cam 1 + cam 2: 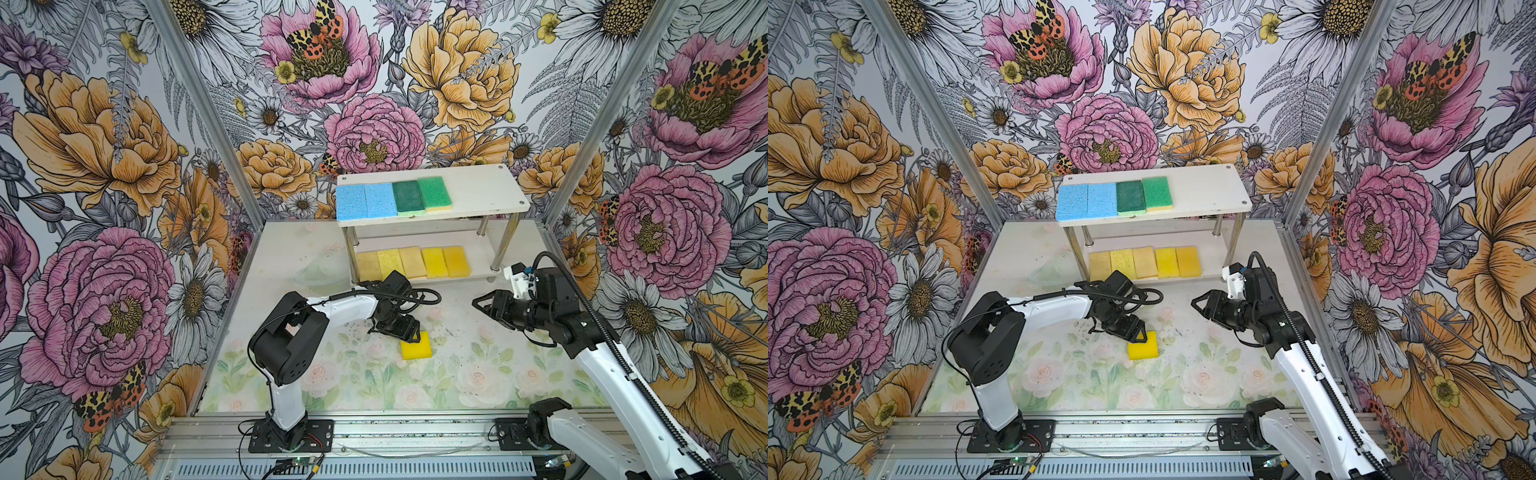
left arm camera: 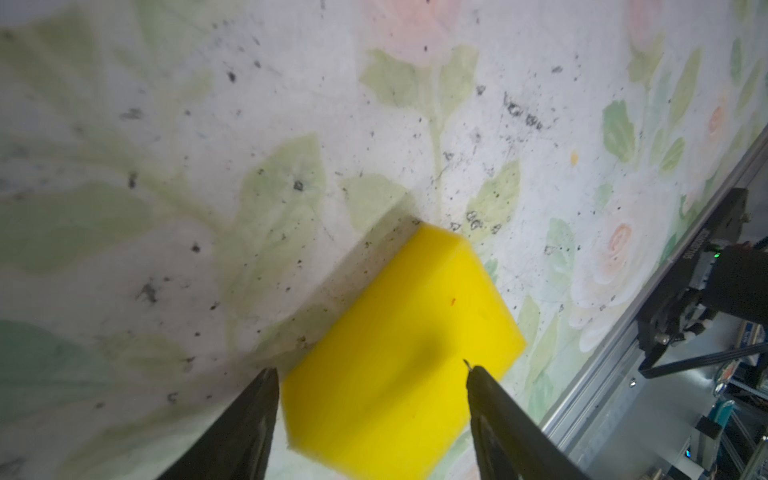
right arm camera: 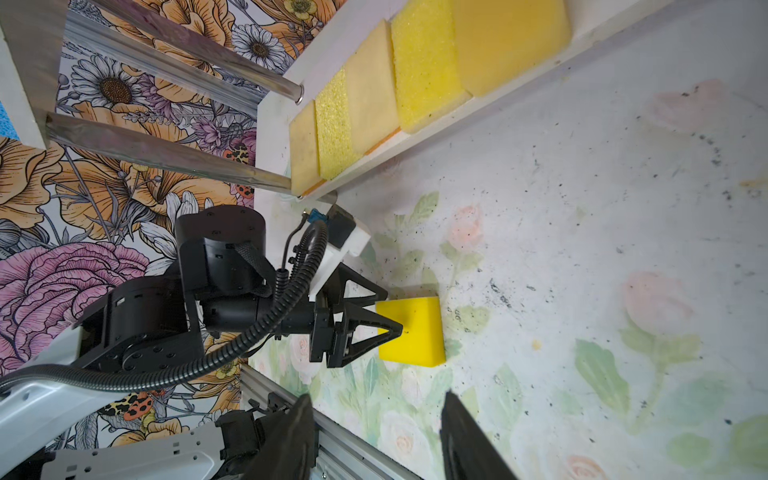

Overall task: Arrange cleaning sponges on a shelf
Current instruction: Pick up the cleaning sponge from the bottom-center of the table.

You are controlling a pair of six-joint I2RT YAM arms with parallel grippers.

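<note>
A bright yellow rectangular foam sponge point(image 1: 417, 351) point(image 1: 1144, 351) lies flat on the pale rose-printed surface point(image 1: 478, 374), which is speckled with dark crumbs. The sponge sits in front of the shelf and well apart from it. Its top face is smooth and evenly coloured, with straight edges and square corners. In the left wrist view it looks slightly blurred.

The left jaws are down at one end of this sponge. They stand parted, with one black tip at the sponge's side edge and the other over its top face. I cannot tell whether they are pinching it.

The right jaws hang above the surface to the right, well apart from the sponge. They are parted, with nothing between them.

The small two-tier shelf point(image 1: 482, 191), made of white boards on chrome posts, stands at the back of the surface. On its top board, from the left end, two light blue porous sponges point(image 1: 365, 200) touch side by side. Beside them is a dark green-topped sponge point(image 1: 408, 197), then a lighter green-topped sponge point(image 1: 434, 192), both with pale yellow bases.

On the lower board point(image 1: 484, 257), five sponges lie edge to edge in a row. From the left they are a tan sponge point(image 1: 368, 266), a coarse speckled yellow sponge point(image 1: 390, 262), a pale tan sponge point(image 1: 412, 262), a bright yellow shelved sponge point(image 1: 434, 262) and a golden yellow sponge point(image 1: 456, 261).
</note>
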